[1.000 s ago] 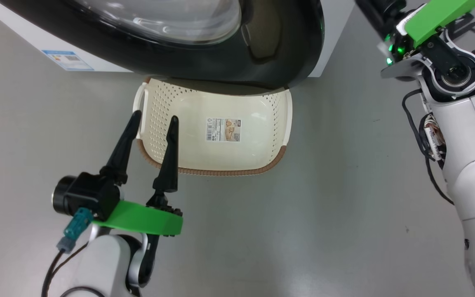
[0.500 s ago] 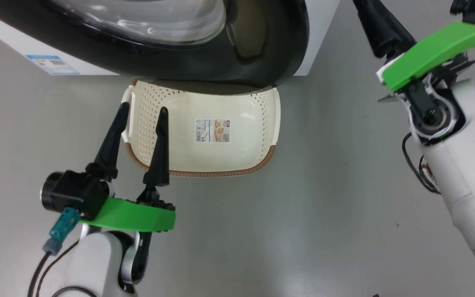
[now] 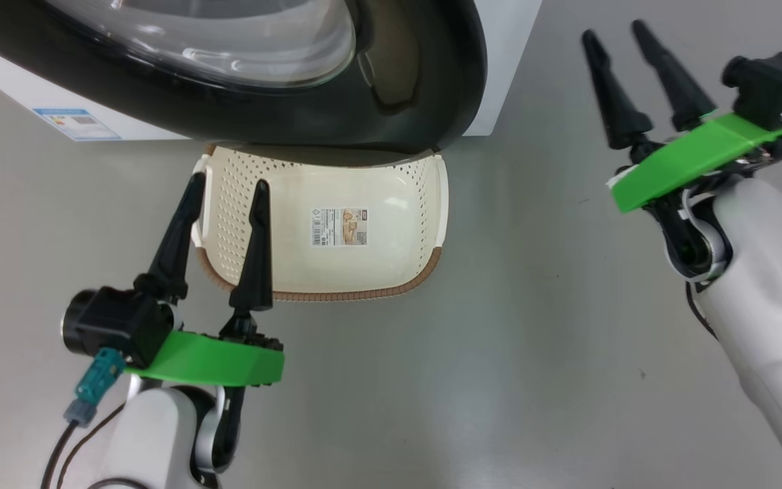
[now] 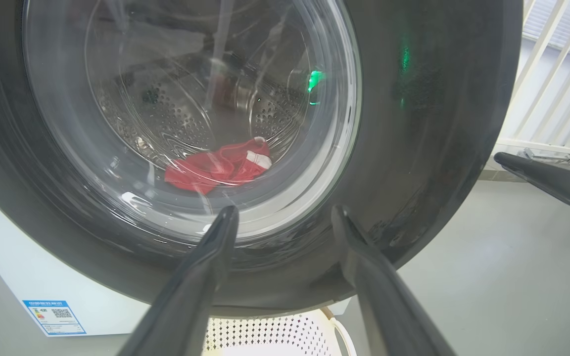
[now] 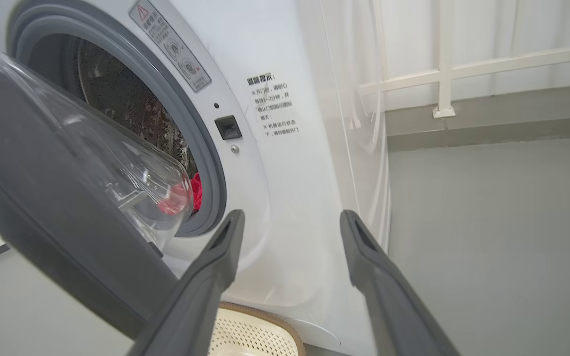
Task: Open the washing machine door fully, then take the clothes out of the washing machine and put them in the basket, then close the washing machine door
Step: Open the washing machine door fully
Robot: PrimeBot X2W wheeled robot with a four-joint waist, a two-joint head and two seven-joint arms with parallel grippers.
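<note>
- While the door (image 3: pixel 418 88) stands partly open, swung out from the washer (image 5: pixel 285 173), its black rim overhangs the far edge of the basket (image 3: pixel 323 296) in the head view.
- Basket: on the grey floor (image 3: pixel 533 305), just in front of the washer, with a paper label (image 3: pixel 340 226) on its bottom.
- Clothes (image 4: pixel 215 168): red with a white patch, lying low in the steel drum (image 4: pixel 176 118), seen through the door glass in the left wrist view. In the right wrist view, a red sliver shows in the gap between the glass bowl and the grey ring (image 5: pixel 206 148).
- Left tool (image 3: pixel 229 182): fingers apart, holding nothing. In the head view its tips overlap the basket's left rim and point toward the door.
- Right tool (image 3: pixel 612 30): fingers apart, holding nothing, raised to the right of the washer and apart from the door's edge.
- Blue sticker (image 3: pixel 77 123): low on the washer's front, left of the basket.
</note>
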